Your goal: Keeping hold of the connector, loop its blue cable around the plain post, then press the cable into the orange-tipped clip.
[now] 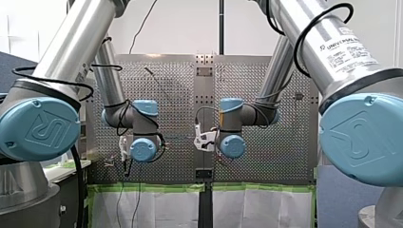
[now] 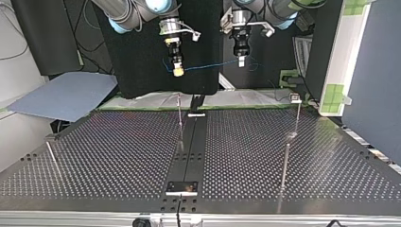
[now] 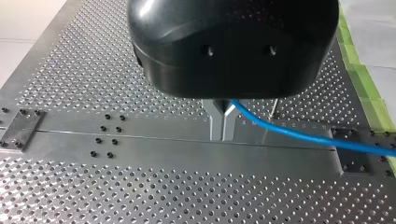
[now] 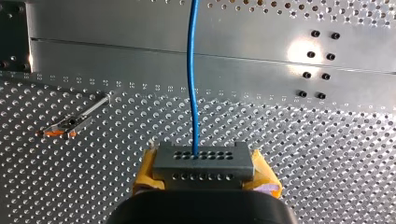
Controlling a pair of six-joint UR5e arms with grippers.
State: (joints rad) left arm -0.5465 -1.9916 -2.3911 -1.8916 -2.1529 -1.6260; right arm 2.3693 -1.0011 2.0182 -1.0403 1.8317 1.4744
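In the right wrist view my right gripper (image 4: pixel 204 173) is shut on a grey connector (image 4: pixel 203 159), held between its yellow pads (image 4: pixel 145 173). The blue cable (image 4: pixel 192 70) leaves the connector and runs straight ahead over the perforated table. In the left wrist view my left gripper (image 3: pixel 222 136) has its metal fingers shut on the blue cable (image 3: pixel 299 135), which trails off to one side. In the top view the cable (image 2: pixel 213 65) hangs between my right gripper (image 2: pixel 177 71) and my left gripper (image 2: pixel 241 61), both well above the table. The orange-tipped clip (image 4: pixel 65 126) is off to the left in the right wrist view.
Several thin posts rise from the perforated table (image 2: pixel 118 156): one near the centre rail (image 2: pixel 180 118), two at the top view's right (image 2: pixel 298 118) (image 2: pixel 285 165), one at its left (image 2: pixel 51 153). A dark centre rail (image 2: pixel 191 146) with bolted plates divides the table.
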